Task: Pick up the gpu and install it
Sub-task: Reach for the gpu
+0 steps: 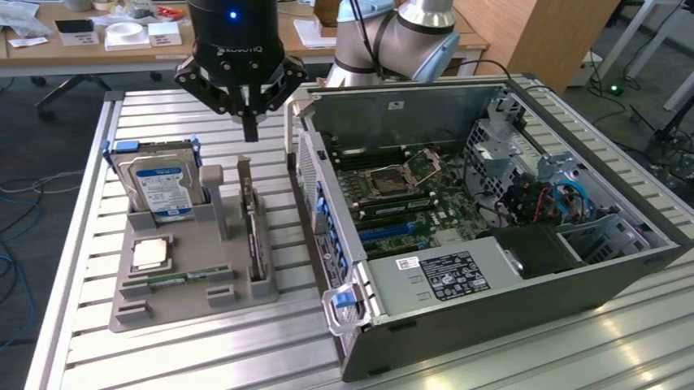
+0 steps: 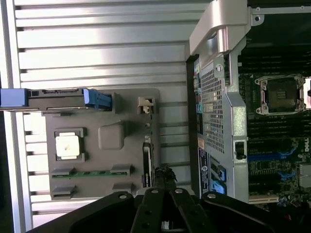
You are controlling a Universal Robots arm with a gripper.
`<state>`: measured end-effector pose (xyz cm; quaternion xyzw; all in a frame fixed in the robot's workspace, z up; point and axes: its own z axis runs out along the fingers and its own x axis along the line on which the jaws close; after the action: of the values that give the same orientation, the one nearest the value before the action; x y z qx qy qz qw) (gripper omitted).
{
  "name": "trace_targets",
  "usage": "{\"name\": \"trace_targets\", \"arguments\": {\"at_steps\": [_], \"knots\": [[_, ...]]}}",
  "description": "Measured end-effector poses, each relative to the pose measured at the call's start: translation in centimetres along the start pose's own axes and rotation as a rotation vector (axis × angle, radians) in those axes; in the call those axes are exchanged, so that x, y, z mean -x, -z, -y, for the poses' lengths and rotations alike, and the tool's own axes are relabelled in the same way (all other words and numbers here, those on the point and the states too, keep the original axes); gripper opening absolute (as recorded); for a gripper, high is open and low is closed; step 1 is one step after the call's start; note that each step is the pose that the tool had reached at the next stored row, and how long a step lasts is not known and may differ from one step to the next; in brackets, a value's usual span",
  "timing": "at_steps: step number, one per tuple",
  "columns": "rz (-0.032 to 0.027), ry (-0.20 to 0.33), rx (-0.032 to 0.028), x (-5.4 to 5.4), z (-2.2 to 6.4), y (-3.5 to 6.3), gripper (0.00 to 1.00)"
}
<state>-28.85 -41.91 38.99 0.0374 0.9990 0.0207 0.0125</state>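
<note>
The gpu is a thin dark card standing on edge in a slot of the grey holder tray, with its silvery bracket at the far end. My gripper hangs above the far end of the card, fingers pressed together, shut and holding nothing. There is a clear gap between the fingertips and the card. From the wrist view the gpu appears as a narrow dark edge just ahead of the gripper. The open computer case lies at the exterior view's right, motherboard exposed.
On the tray, a hard drive with a blue-white label stands upright, with a square processor and a green memory stick nearer the front. The case wall rises close beside the tray. All rest on a slatted metal table.
</note>
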Motion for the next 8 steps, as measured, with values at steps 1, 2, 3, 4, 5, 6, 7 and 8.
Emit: {"name": "trace_targets", "arguments": {"at_steps": [1,2,3,4,5,6,7,8], "knots": [[0.0000,0.000,0.0000,-0.03,0.11,0.00,0.11],[0.0001,0.000,-0.0001,-0.05,0.22,0.01,0.11],[0.0000,0.000,-0.0001,-0.08,0.34,0.01,0.11],[0.0000,0.000,-0.0002,-0.11,0.46,0.02,0.11],[0.0000,0.000,-0.0002,-0.14,0.59,0.03,0.11],[0.0000,0.000,-0.0002,-0.17,0.70,0.03,0.11],[0.0000,0.000,-0.0003,-0.20,0.81,0.04,0.11],[0.0000,0.000,-0.0003,-0.23,0.90,0.04,0.11]]}}
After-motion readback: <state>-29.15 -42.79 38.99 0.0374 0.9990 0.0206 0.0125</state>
